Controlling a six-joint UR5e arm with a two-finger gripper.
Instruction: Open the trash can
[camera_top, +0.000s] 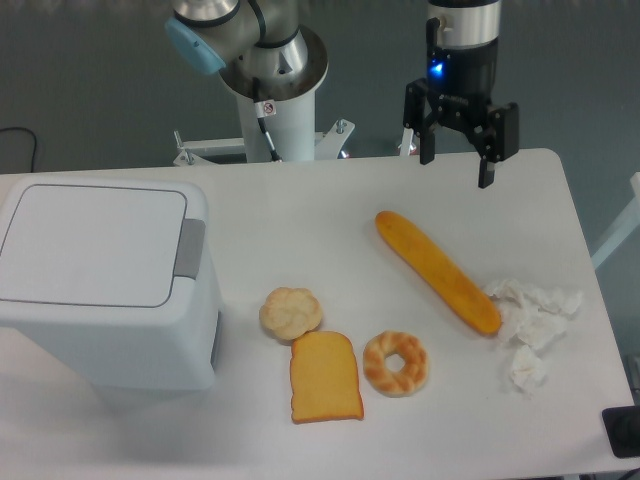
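No legible txt; sticker (266, 108) on arm unreadable.

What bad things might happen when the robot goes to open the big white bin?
The gripper hangs open far from the trash can, so crossing low might knock the baguette or the round bun. The grey push tab is narrow; a finger may miss it and press the shut lid instead.

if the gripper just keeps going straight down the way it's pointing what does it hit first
Probably bare table. The open gripper points down near the far edge, beyond the long bread stick. Depth is hard to judge from this one view.
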